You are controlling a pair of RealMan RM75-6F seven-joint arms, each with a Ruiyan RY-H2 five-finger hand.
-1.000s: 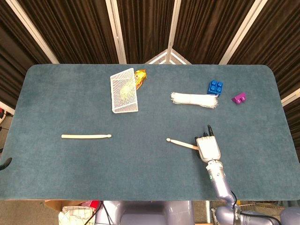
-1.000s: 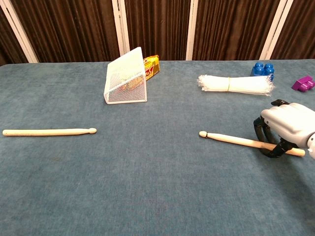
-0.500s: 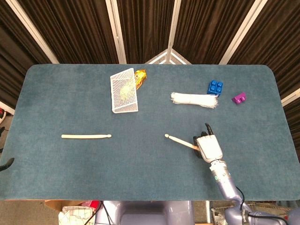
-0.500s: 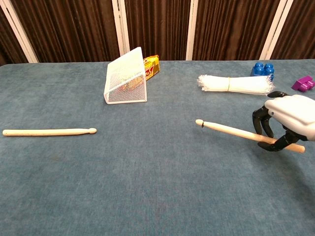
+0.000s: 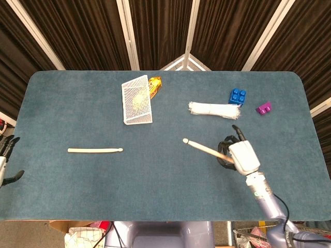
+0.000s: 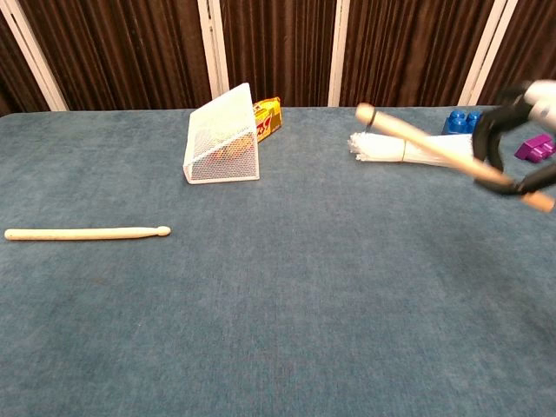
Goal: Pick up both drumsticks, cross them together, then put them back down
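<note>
Right hand (image 5: 239, 154) grips one drumstick (image 5: 201, 148) near its butt, clear of the table (image 5: 170, 181), tip pointing left. Second drumstick (image 5: 95, 150) lies flat on the table's left side, untouched. Left hand (image 5: 6, 155) shows at the table's left edge; it is spread open.

Drumstick (image 5: 95, 150) on table (image 5: 62, 103) left, wire basket (image 5: 137, 101) behind it (cable-tie bundle (image 5: 215, 109) further rt).
</note>
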